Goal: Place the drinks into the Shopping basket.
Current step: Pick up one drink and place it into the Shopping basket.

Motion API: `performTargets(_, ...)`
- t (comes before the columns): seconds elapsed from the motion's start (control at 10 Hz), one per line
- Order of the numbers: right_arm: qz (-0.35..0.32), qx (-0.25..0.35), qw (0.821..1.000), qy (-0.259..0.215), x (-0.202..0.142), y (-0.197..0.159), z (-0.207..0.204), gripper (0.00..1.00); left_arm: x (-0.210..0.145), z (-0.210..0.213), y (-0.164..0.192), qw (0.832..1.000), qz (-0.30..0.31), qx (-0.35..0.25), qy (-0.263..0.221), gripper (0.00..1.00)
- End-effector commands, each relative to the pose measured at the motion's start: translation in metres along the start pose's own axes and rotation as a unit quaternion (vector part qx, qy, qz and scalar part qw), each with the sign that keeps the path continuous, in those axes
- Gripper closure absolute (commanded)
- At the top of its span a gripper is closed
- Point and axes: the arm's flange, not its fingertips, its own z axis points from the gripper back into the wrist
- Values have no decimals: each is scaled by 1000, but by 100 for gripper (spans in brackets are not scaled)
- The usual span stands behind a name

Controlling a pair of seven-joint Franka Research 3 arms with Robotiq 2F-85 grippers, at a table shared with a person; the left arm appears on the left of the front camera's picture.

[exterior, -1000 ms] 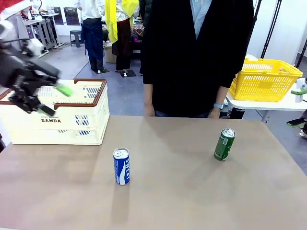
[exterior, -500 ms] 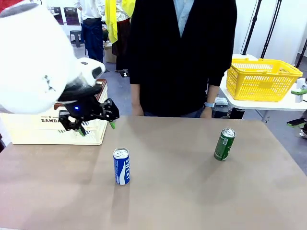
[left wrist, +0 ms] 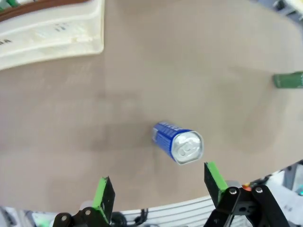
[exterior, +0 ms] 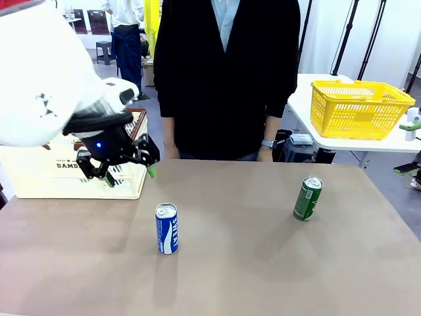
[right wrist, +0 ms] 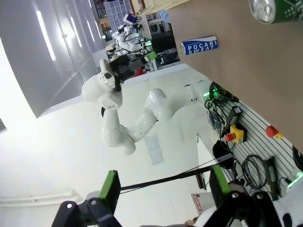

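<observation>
- Now that my left tool (exterior: 129,174) has swung out from above the Shopping basket (exterior: 33,183), it hangs over the tabletop (exterior: 250,270) with the basket just behind it. Its jaws are spread wide and hold nothing.
- Seen from the left wrist, the blue can (left wrist: 177,142) stands upright just ahead of the tool. It sits slightly to one side of the middle of the gap, and nothing touches it.
- The dark green can (exterior: 307,197) has not moved. It stands well beyond the blue one, on the side away from my left tool.
- My right tool (right wrist: 165,187) is also wide open and empty, with both cans far off at the top edge of its view.
- The person across the tabletop has shifted sideways toward my left tool's side, with hands low at the far edge and not reaching in.
- My reading is that the visit to the basket is over and the blue can is the next pick. I need to centre on it and come down before closing. Two cans are left on the tabletop.
</observation>
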Motion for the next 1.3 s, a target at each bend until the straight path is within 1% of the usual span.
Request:
performTargets(0.0,-9,-2,1000,5,-3,4,1,0,8,-31,-30,998,-33,58,6,0)
performTargets(0.3,-9,-2,1000,5,-3,4,1,0,20,-53,-42,995,-69,63,38,0)
performTargets(0.4,-9,-2,1000,5,-3,4,1,0,23,-61,-46,994,-72,63,44,0)
performTargets(0.7,-9,-2,1000,5,-3,4,1,0,23,-85,-58,988,-106,68,86,0)
performTargets(0.9,-9,-2,1000,5,-3,4,1,0,21,-103,-59,986,-101,84,107,0)
performTargets(1.2,-9,-2,1000,5,-3,4,1,0,18,-128,-60,979,-112,96,138,0)
